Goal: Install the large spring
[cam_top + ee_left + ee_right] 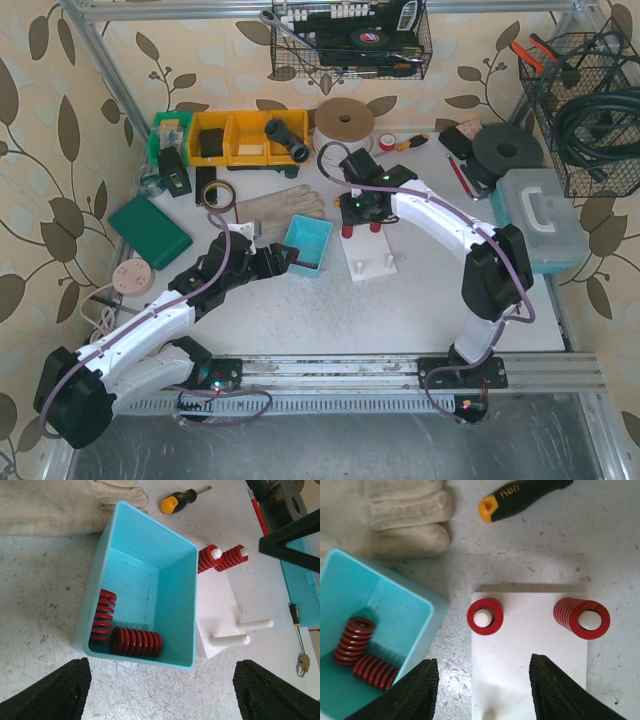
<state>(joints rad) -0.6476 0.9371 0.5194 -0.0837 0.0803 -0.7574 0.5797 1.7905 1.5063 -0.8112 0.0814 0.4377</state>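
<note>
Right gripper (482,661) was held released, empty, over the large spring (485,616), seated on the far left peg of the white board (530,655). Lettering on the screwdriver (520,497) was legible. Two bare near pegs (230,640) were shown fully by the left wrist and top external views.

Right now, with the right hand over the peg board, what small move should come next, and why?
Probably lift the right hand straight up. It is open and empty, and the large spring already sits down over its peg on the peg board, so nothing there needs holding.
</note>
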